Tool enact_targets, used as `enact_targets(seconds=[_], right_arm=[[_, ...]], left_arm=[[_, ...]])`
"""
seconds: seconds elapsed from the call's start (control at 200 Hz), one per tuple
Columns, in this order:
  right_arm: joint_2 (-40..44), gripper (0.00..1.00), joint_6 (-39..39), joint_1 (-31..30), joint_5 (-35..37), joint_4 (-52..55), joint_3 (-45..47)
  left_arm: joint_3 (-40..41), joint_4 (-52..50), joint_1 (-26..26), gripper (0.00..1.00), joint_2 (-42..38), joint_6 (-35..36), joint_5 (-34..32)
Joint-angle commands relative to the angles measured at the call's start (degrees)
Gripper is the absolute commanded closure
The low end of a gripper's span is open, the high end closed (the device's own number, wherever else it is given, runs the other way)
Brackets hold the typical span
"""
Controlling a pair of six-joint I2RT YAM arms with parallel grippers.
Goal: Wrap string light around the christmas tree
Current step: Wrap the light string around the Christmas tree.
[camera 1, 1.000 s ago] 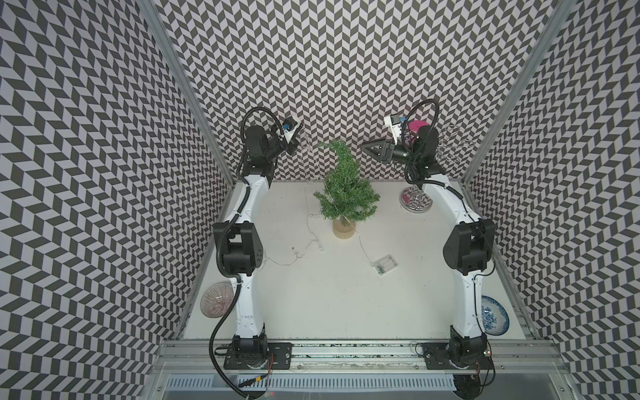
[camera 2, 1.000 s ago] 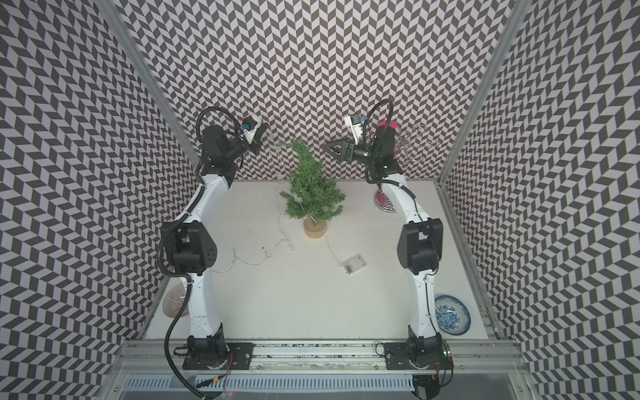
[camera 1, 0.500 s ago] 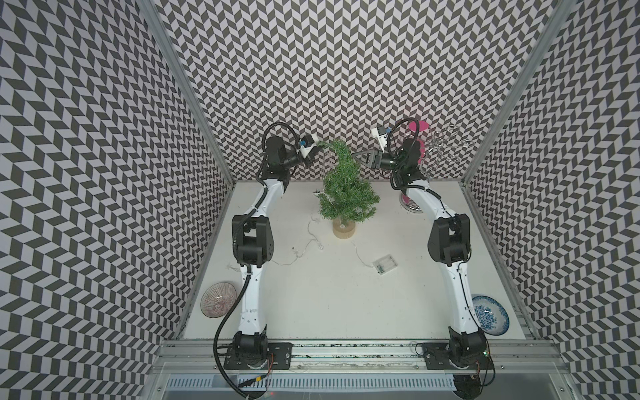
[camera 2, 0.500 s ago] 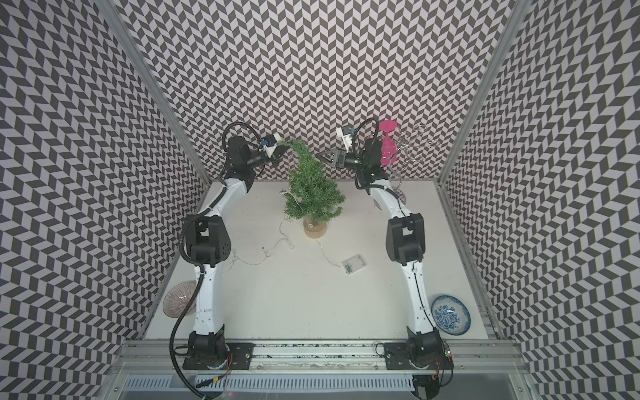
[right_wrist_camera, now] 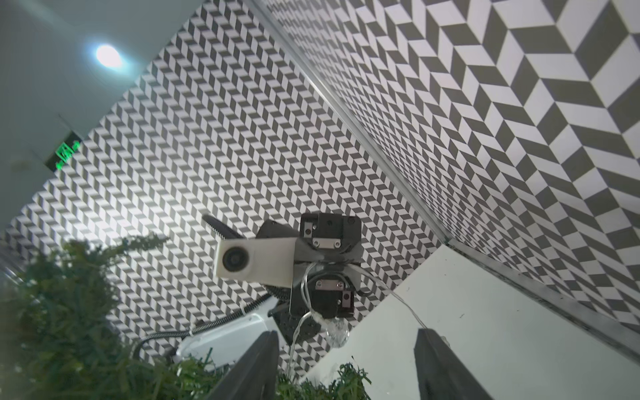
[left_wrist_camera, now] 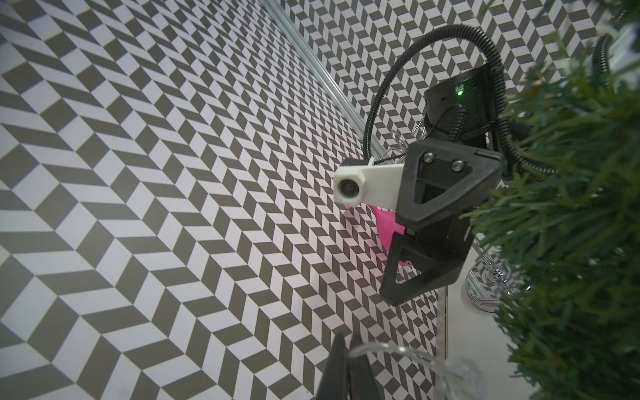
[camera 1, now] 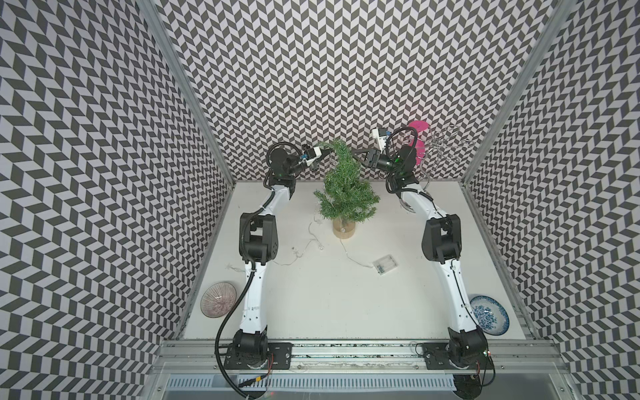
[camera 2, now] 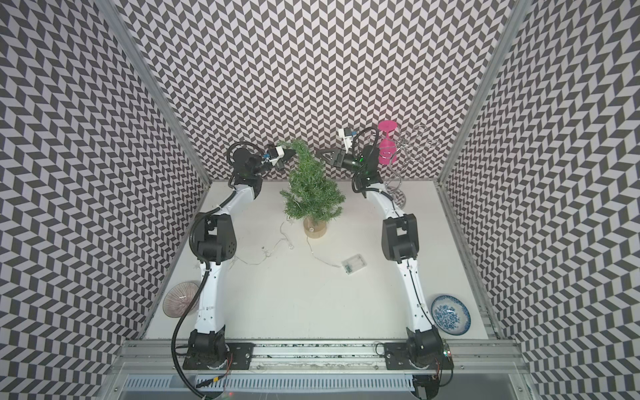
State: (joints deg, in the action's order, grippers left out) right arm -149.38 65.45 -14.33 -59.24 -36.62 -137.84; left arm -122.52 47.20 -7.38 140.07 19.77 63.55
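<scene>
The christmas tree (camera 1: 346,194) stands on its tan base near the back wall, its bent tip curling to the left. My left gripper (camera 1: 322,153) is high up beside that tip and shut on the string light (left_wrist_camera: 398,350). The thin wire leaves its fingertips (left_wrist_camera: 337,349) with a clear bulb (right_wrist_camera: 337,332) hanging just below. From there the string light (camera 1: 308,247) drops past the tree, trails over the table and ends at the clear battery box (camera 1: 384,269). On the tree's other side my right gripper (camera 1: 356,153) faces the left one, open and empty, with its fingers (right_wrist_camera: 263,363) wide apart above the foliage.
A chrome rack (camera 1: 446,145) with a pink glass (camera 1: 417,138) stands at the back right, just behind my right arm. A striped bowl (camera 1: 219,299) lies at the front left and a blue patterned plate (camera 1: 489,314) at the front right. Patterned walls close in three sides.
Both grippers have moved a little lower and closer in beside the tree's top and face each other across it. The right jaws stand slightly wider.
</scene>
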Motion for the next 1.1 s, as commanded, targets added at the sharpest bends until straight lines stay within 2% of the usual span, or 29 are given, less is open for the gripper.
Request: enact_targets(seconds=[0.0, 0.115, 0.285, 0.4, 0.501, 0.686, 0.866, 1.096], right_arm=[[-2.1, 0.33, 15.4, -0.9, 3.6, -7.9, -0.4], [-2.2, 0.32, 24.7, -0.8, 4.2, -8.9, -0.3], [-3.4, 0.25, 34.2, -1.0, 8.0, -9.5, -1.8], [-6.6, 0.24, 44.4, -1.6, 9.8, -16.8, -2.7], [-7.0, 0.24, 42.2, -2.3, 8.9, -13.0, -2.6], [-7.9, 0.24, 41.3, -3.1, 11.0, -12.2, -1.0], [-12.9, 0.23, 44.2, -3.8, 11.8, -13.6, -4.9], [-15.0, 0.23, 49.3, -5.3, 11.5, -20.1, -4.7]], left_arm=[[1.5, 7.9, -0.1, 1.0, 0.5, 4.3, 4.4], [0.1, 6.4, 0.2, 1.0, 1.3, 10.8, 8.0], [-2.3, 7.8, 0.2, 1.0, 3.1, 11.6, 8.0], [-3.9, 7.3, -0.1, 1.0, 4.2, 12.8, 8.9], [-3.8, 7.9, -0.1, 1.0, 4.6, 13.1, 9.3], [-3.7, 8.8, 0.0, 1.0, 5.1, 13.5, 9.9], [-4.4, 8.4, -0.5, 1.0, 6.0, 14.4, 10.1], [-6.3, 7.7, -2.8, 0.99, 7.3, 15.7, 10.2]])
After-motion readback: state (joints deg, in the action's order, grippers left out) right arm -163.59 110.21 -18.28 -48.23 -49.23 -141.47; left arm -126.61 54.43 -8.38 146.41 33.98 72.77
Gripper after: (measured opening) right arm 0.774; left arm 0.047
